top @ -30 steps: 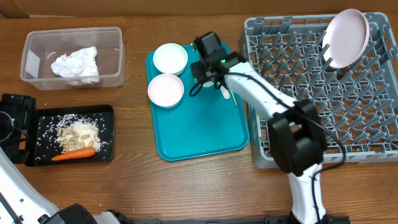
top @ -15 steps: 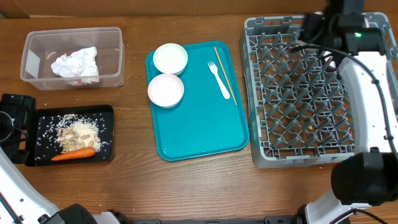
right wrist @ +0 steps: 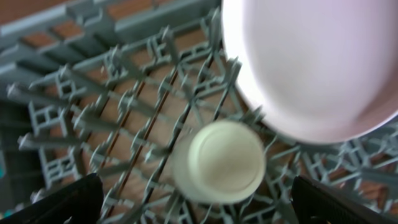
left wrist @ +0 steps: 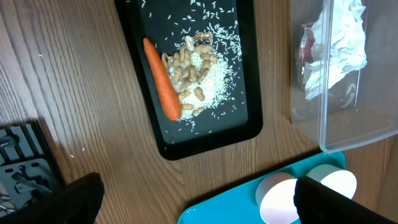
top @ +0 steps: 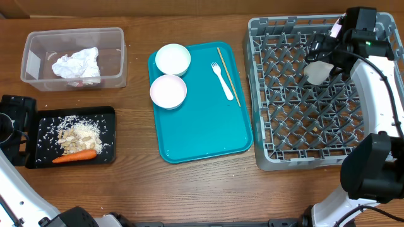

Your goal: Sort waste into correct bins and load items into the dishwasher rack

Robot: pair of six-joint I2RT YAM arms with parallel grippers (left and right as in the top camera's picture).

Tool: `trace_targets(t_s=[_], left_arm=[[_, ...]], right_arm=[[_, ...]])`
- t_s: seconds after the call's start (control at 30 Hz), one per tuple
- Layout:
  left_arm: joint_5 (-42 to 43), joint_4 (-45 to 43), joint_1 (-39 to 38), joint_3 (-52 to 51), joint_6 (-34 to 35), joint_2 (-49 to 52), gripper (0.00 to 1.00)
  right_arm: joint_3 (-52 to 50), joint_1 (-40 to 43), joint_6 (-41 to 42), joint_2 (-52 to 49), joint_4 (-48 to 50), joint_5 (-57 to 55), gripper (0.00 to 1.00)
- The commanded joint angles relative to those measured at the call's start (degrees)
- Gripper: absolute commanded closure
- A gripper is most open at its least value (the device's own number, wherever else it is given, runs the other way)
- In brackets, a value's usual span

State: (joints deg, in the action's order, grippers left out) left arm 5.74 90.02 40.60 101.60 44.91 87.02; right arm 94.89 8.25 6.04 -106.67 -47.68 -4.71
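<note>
Dishwasher rack (top: 303,126) fills right of frame. Teal tray (top: 202,126) centre, clear tub (top: 38,47) upper left, black tray (top: 108,120) lower left. Plate (right wrist: 311,62) stands on edge in rack's upper right corner. Two bowls (top: 173,59) and fork (top: 222,79) on teal tray. Cup (right wrist: 217,162) among pegs just beside plate, blurred, not gripped.

Right gripper (right wrist: 199,199): jaws wide, empty, above cup. Left gripper (left wrist: 199,199): jaws wide, empty, near black tray.

Risk: cup looks unsettled, may tip between pegs or knock plate; low retreat could clip plate rim.

A second ago right gripper sat over teal tray by fork; now over rack, cup delivered
</note>
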Motion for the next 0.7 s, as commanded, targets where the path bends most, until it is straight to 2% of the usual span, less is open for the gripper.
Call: trace_targets(t_s=[0.0, 0.13, 0.2, 0.3, 0.43, 0.57, 0.67], left_arm=[[-0.35, -0.09, -0.11, -0.26, 0.52, -0.02, 0.00], [-0.35, -0.11, -0.11, -0.26, 0.52, -0.02, 0.00], [-0.35, -0.11, -0.11, -0.26, 0.52, -0.02, 0.00], [-0.35, -0.11, -0.11, -0.26, 0.52, -0.02, 0.00], [-0.35, -0.11, -0.11, -0.26, 0.52, -0.02, 0.00], [-0.35, -0.11, -0.11, -0.26, 0.52, -0.02, 0.00], [-0.35, -0.11, -0.11, -0.26, 0.52, -0.02, 0.00]], right_arm=[[2.21, -0.07, 0.24, 1.03, -2.38, 8.26, 0.00], [3.50, -2.99, 0.76, 4.52, -3.69, 20.37, 0.00], [3.50, -5.95, 3.06, 6.10, -3.67, 20.90, 0.00], [3.48, -14.86, 7.80, 7.17, -3.65, 21.57, 0.00], [3.43, -26.97, 7.93, 5.84, -0.09, 27.28, 0.00], [3.43, -34.97, 7.91, 3.28, 4.22, 25.90, 0.00], [3.43, -40.48, 7.52, -0.02, 6.05, 20.31, 0.00]])
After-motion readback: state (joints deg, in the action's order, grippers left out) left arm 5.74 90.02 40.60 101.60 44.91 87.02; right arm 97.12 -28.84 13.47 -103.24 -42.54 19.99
